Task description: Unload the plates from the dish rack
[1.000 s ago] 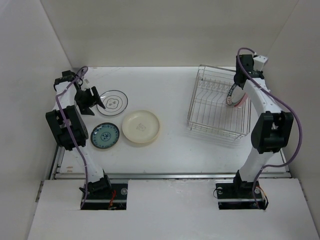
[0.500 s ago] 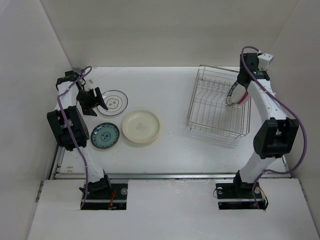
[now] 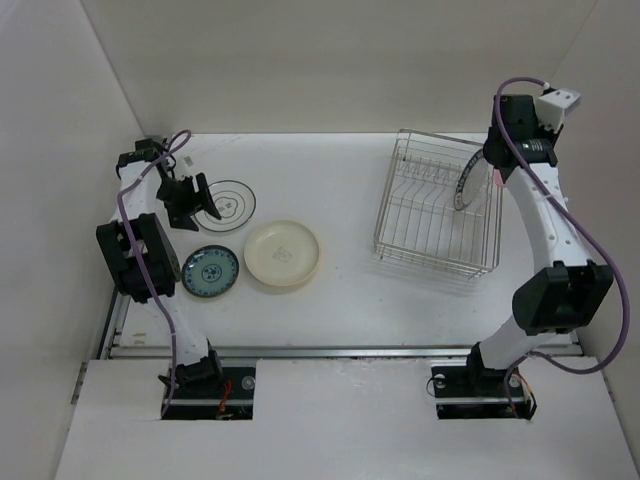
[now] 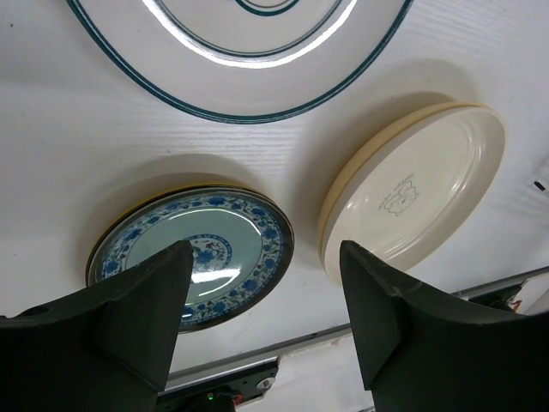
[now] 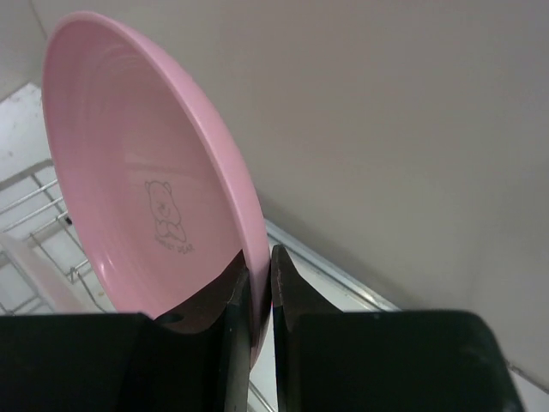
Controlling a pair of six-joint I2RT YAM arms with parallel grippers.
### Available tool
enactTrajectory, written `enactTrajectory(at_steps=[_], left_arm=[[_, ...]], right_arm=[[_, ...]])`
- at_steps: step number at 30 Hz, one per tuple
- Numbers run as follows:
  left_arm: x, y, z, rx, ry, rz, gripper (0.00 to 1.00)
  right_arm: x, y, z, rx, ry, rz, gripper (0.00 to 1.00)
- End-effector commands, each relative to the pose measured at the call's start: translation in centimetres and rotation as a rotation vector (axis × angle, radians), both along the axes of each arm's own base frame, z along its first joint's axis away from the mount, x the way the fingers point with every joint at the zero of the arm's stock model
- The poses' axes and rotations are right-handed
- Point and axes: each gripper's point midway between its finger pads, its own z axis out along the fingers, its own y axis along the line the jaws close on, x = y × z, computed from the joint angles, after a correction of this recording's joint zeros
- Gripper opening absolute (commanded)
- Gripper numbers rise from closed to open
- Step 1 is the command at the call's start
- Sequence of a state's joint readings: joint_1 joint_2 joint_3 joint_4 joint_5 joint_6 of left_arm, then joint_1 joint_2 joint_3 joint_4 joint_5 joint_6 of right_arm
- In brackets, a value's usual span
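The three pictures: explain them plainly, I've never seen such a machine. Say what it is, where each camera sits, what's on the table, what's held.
Two robot arms are bolted at the near edge of the table, each ending in a two-finger pincer. The wide picture is from a fixed camera above and behind them; the close-ups are from cameras on each wrist. On the table lie a ringed white plate, a teal patterned plate and a cream plate, with a wire dish rack farther right. The left pincer hangs open and empty over them. The right pincer is shut on the rim of a pink plate at the rack.
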State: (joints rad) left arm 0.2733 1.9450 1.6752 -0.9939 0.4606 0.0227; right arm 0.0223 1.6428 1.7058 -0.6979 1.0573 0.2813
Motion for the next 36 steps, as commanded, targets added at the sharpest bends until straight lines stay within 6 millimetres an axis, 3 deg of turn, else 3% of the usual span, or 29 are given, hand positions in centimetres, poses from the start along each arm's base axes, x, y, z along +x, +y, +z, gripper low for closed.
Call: enactTrajectory(at_steps=[1,5,9,10,12,13,16,17,19,20,21,23,24,25,27,28,30,31,32,36], left_arm=[[-1.1,-1.6,3.2,0.004,-0.068,-0.066,0.66],[-1.4,-2.2,3.5,0.016,-0.071,-0.095,0.66],[-1.9,-3.3,5.1,-0.017,-0.103,-0.144,0.66],[-1.9,-3.5,6.0,-0.023,-0.133,-0.176,0.66],[-3.0,-4.7,7.3,-0.068,-0.141,-0.241,0.67],[-3.5,-5.4,7.9,-0.07,-0.156,-0.286,0.67],[-5.2,-7.2,10.0,-0.033,-0.255,-0.454,0.75],[-6.5,-8.1,10.8,-0.021,-0.286,-0.507,0.79],[-7.6,-8.4,11.2,-0.002,-0.325,-0.565,0.88],[-7.7,-8.6,11.4,0.016,-0.343,-0.578,0.88],[-8.0,-8.5,11.6,0.034,-0.363,-0.577,0.88],[-8.1,-7.6,11.5,0.087,-0.341,-0.523,0.88],[-8.4,-7.3,11.3,0.107,-0.326,-0.503,0.88],[-8.1,-6.8,11.2,0.134,-0.323,-0.481,0.88],[-8.0,-5.2,10.5,0.216,-0.273,-0.407,0.89],[-8.1,-4.5,10.1,0.236,-0.252,-0.381,0.89],[-8.1,-3.3,9.0,0.278,-0.196,-0.349,0.89],[-8.2,-3.0,8.1,0.281,-0.159,-0.339,0.89],[-8.8,-2.9,7.6,0.285,-0.129,-0.341,0.89],[-9.5,-2.4,5.5,0.302,-0.065,-0.342,0.89]], right_arm=[[-3.7,-0.8,7.8,-0.075,-0.208,-0.097,0.0],[-4.9,-0.2,9.4,-0.075,-0.268,-0.086,0.0],[-5.0,2.4,11.6,-0.048,-0.335,0.041,0.0],[-3.6,4.7,11.3,-0.011,-0.336,0.17,0.0],[-2.8,7.7,12.1,0.03,-0.37,0.339,0.0],[-1.4,11.4,11.9,0.086,-0.374,0.516,0.0],[-0.3,17.3,10.4,0.16,-0.34,0.772,0.0],[0.3,21.8,9.2,0.212,-0.306,0.935,0.0],[0.9,26.9,6.6,0.279,-0.229,1.11,0.0],[0.1,31.8,5.5,0.354,-0.185,1.301,0.0],[0.3,34.8,3.1,0.405,-0.12,1.396,0.0],[-0.6,39.8,0.9,0.505,-0.065,1.581,0.0],[-2.7,43.5,-0.2,0.582,-0.013,1.736,0.0],[-2.7,45.6,-3.0,0.631,0.058,1.769,0.0],[-3.8,49.0,-4.7,0.697,0.093,1.852,0.0],[-3.6,50.5,-6.9,0.732,0.14,1.864,0.0],[-4.0,52.3,-8.8,0.787,0.192,1.907,0.0],[-4.3,53.1,-9.3,0.82,0.215,1.94,0.0],[-4.1,53.7,-11.6,0.857,0.262,1.931,0.0],[-3.8,54.8,-14.6,0.911,0.313,1.94,0.0]])
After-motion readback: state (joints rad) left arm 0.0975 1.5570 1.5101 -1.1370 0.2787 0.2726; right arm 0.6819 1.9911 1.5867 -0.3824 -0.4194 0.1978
